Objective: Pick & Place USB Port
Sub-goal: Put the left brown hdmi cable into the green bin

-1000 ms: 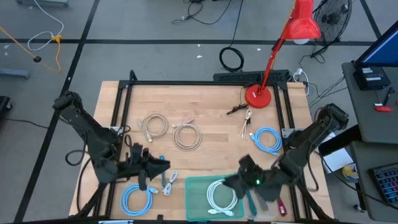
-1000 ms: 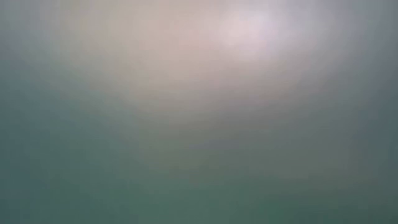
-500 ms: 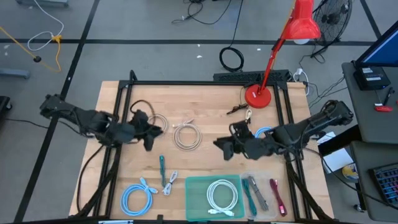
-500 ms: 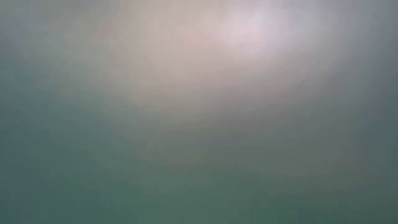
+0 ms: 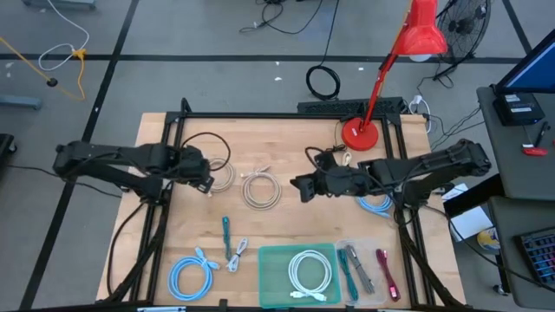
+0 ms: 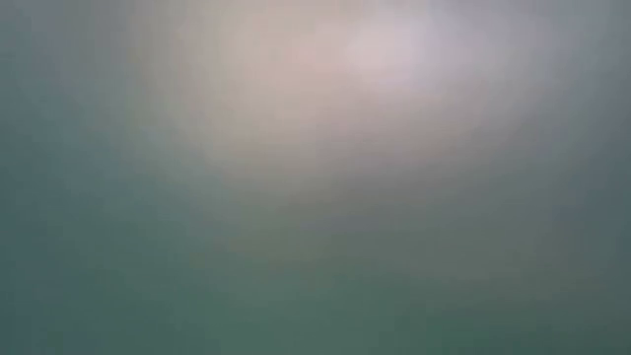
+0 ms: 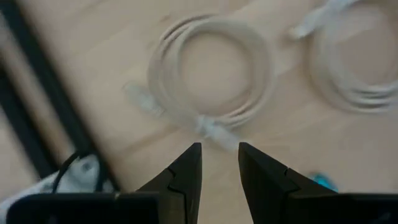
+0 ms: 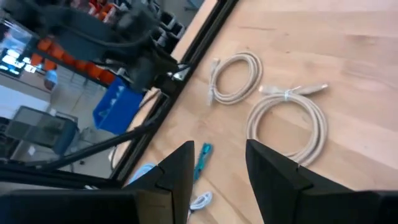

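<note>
So right now I've got the left gripper (image 5: 206,176) hanging over the far-left beige cable coil (image 5: 217,176), and from its wrist cam the fingers (image 7: 186,171) are parted with nothing between them, pointing at the coil's plug end (image 7: 214,129) just ahead. The right gripper (image 5: 305,186) is out over the middle of the surface (image 5: 286,143), also released and empty, with the second beige cable coil (image 5: 260,190) sitting between the two arms. The green tray (image 5: 270,276) at the near edge already has a white cable coil (image 5: 309,270) in it, so I'm reading that as the drop spot. There's also a blue cable coil (image 5: 192,277) near-left, another blue cable coil (image 5: 375,199) partly under the right arm, and a red desk lamp (image 5: 359,133) at the far side. The low cam is just a blurry wash, useless here. My take on doing this step well: come straight down so one finger lands inside the loop and one outside, pinching the bundled strands near the tie rather than the loose plug, otherwise the coil will flop and unspool on the lift. I'd keep the right arm parked where it is so the arms don't crowd each other over the middle coil.
</note>
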`<action>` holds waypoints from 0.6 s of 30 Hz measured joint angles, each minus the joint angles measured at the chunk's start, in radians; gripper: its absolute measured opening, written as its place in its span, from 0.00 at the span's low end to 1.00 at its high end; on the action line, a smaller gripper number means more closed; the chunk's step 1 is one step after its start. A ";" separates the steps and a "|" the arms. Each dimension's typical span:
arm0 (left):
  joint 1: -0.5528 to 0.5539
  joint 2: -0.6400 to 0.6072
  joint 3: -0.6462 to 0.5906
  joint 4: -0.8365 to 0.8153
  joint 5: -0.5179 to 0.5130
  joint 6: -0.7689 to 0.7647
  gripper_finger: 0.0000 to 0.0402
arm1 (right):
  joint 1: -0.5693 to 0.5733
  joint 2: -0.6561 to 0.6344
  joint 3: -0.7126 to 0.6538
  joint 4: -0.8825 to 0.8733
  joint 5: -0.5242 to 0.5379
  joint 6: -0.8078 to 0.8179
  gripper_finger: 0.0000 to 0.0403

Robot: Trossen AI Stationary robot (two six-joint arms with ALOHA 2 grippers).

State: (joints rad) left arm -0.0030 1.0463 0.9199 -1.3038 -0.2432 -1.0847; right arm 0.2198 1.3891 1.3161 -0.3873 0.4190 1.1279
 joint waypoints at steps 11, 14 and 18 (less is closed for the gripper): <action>0.078 0.137 0.000 -0.003 0.159 0.006 0.47 | -0.024 0.003 0.000 0.016 -0.032 -0.054 0.33; 0.086 0.169 0.000 -0.004 0.168 0.006 0.62 | -0.024 0.003 0.000 0.016 -0.035 -0.068 0.33; 0.105 0.207 -0.001 -0.003 0.138 -0.022 0.79 | -0.024 0.003 0.000 0.006 -0.081 -0.083 0.33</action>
State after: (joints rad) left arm 0.1017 1.2531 0.9192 -1.3063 -0.1052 -1.1066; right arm 0.1955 1.3918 1.3163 -0.3808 0.3379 1.0450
